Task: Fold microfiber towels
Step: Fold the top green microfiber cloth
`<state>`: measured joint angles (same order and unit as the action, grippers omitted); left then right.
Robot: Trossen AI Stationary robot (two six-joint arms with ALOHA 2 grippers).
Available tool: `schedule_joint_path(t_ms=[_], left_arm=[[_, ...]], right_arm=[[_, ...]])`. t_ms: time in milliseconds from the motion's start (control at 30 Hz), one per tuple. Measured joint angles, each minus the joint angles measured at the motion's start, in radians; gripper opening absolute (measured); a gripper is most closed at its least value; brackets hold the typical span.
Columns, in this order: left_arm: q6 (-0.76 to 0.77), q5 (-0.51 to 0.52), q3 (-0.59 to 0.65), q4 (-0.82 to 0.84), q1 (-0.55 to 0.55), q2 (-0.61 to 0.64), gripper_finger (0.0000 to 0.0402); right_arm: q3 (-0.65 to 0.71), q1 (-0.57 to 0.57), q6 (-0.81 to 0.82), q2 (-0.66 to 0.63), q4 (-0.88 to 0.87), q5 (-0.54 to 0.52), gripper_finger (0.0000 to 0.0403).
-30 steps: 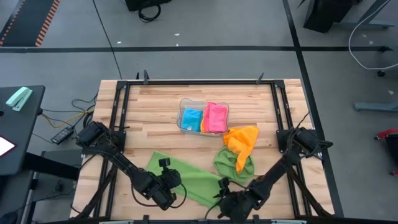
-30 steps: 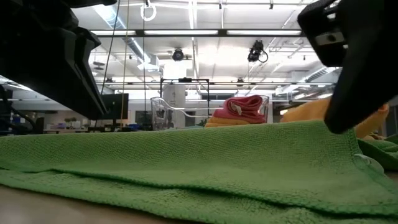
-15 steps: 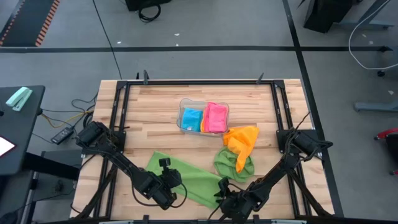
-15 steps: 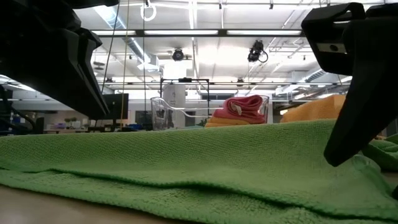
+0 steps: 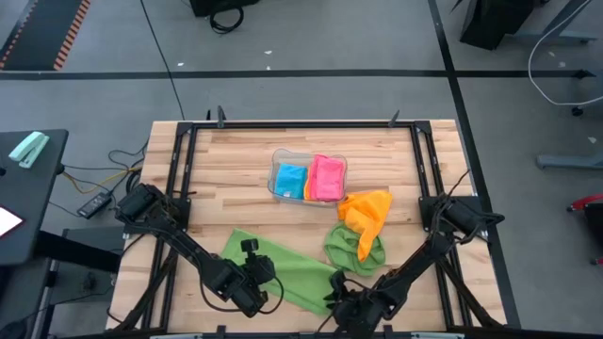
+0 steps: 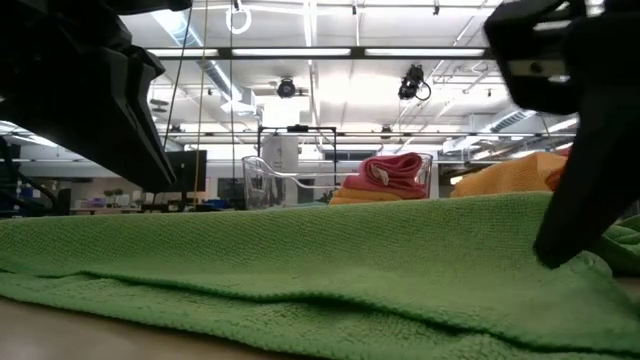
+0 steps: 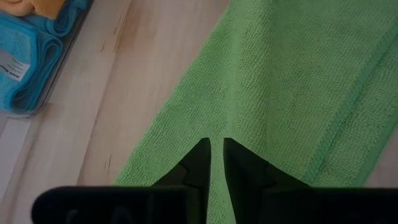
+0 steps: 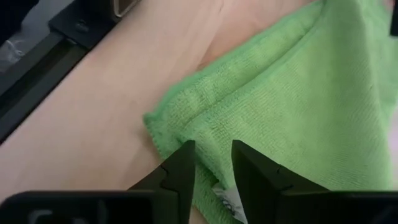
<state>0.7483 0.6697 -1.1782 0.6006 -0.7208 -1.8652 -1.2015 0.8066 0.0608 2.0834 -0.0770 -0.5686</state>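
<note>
Holding the nearly closed left tool point(image 7: 216, 152) above the green towel. Closing the right tool point(image 8: 213, 163), still a little apart, over the towel's folded corner just ahead of it. Squeezing both layers before lifting. Keeping the towel flat on the tabletop point(image 5: 236, 160). Leaving the orange towel point(image 5: 366, 211) beyond alone.

A green microfiber towel point(image 5: 283, 266) lies spread flat on the counter point(image 5: 236, 169), a long strip running between the left claw point(image 7: 216, 163), which hovers above it, and the right claw point(image 8: 211, 165), whose fingers straddle its folded corner. Beyond the right claw sits a second green towel point(image 5: 353, 247), crumpled, with an orange towel point(image 5: 367, 211) bunched against it. Farther off, folded blue point(image 5: 290, 179) and pink towels point(image 5: 326, 177) lie side by side.
</note>
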Motion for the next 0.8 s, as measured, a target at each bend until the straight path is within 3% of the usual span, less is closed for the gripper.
schedule_joint_path(t_ms=[433, 800], left_arm=[[0.0, 0.0, 0.0, -0.004, 0.0, 0.0, 0.0056], [0.0, 0.0, 0.0, -0.006, -0.001, 0.0, 0.0052]], right_arm=[[0.0, -0.019, 0.047, 0.0, 0.0, 0.063, 0.0044], [0.0, -0.026, 0.098, -0.003, 0.007, 0.067, 0.0039]])
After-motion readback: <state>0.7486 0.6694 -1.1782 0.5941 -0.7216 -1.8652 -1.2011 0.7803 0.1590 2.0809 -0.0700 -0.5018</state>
